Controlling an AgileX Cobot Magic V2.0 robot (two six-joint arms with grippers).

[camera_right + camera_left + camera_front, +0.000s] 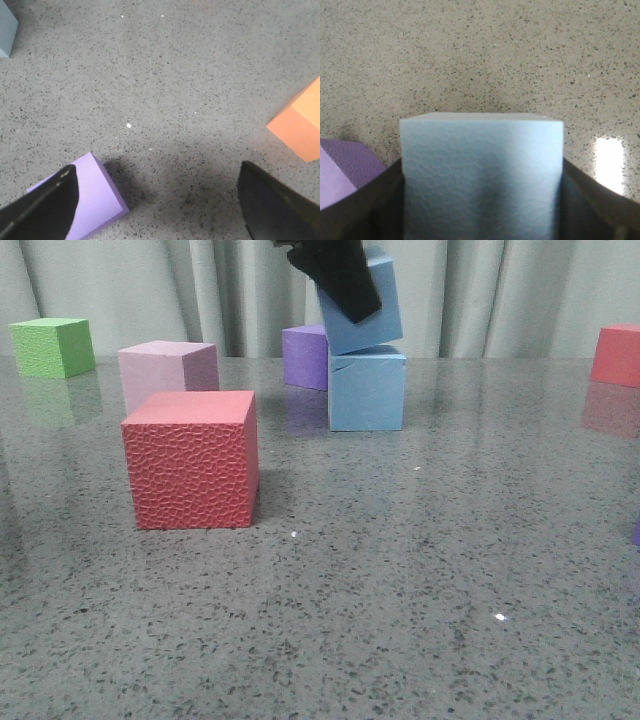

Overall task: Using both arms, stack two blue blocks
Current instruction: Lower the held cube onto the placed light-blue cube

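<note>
Behind the textured red foam cube [191, 460], the left gripper [340, 280] clamps a tilted pale-blue foam cube [364, 312] atop the second pale-blue foam cube [367, 390]; the right gripper [157, 205] hangs spread, empty.

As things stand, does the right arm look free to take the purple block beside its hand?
Probably yes. The right hand is open and empty, the purple block lies next to one finger, and bare table surrounds it. The left hand is busy holding a blue block.

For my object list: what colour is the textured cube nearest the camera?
Red, with a pebbled surface: the textured cube, best in the front view.
</note>
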